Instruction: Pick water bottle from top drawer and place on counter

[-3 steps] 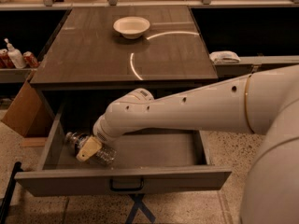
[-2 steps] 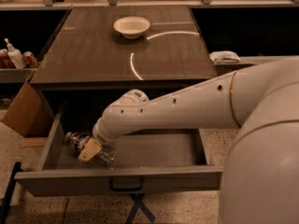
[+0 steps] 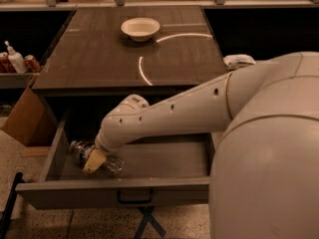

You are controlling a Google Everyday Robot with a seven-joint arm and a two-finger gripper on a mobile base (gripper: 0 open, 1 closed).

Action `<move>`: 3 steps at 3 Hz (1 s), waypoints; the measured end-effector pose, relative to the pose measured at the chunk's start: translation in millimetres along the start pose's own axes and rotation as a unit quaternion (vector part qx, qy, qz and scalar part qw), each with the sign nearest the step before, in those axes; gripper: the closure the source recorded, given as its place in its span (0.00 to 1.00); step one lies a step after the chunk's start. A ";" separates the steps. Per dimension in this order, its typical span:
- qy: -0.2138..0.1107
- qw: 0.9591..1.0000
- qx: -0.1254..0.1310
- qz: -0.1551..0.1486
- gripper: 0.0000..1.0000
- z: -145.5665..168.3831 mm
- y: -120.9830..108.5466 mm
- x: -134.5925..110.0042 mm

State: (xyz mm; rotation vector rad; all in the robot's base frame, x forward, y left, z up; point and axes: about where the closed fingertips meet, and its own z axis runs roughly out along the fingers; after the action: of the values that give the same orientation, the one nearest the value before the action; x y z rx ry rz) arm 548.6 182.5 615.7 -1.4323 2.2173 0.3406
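Glossy wood-grain counter (image 3: 99, 59) fills the upper middle of the frame, with a white bowl (image 3: 140, 28) near its far edge. Below it the top drawer (image 3: 114, 192) stands open. My gripper (image 3: 93, 161) is down in the drawer's lower-left part, right against the water bottle (image 3: 113, 165), which lies on its side on the drawer floor. I cannot tell whether my claw is clenched on it.

dim warm light w/ glare arcs on counter (image 3: 89, 59); gripper (image 3: 94, 161) shadowed in drawer (image 3: 164, 159).
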 end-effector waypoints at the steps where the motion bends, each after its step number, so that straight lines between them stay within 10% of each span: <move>1: 0.006 1.000 0.000 -0.009 0.19 6.5 3.3 -2.3; 3: 0.004 1.000 0.001 -0.018 0.72 8.0 7.4 -6.1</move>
State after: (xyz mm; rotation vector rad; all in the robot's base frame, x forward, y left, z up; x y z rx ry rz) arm 546.0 194.0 611.7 -1.4737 2.1940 0.3211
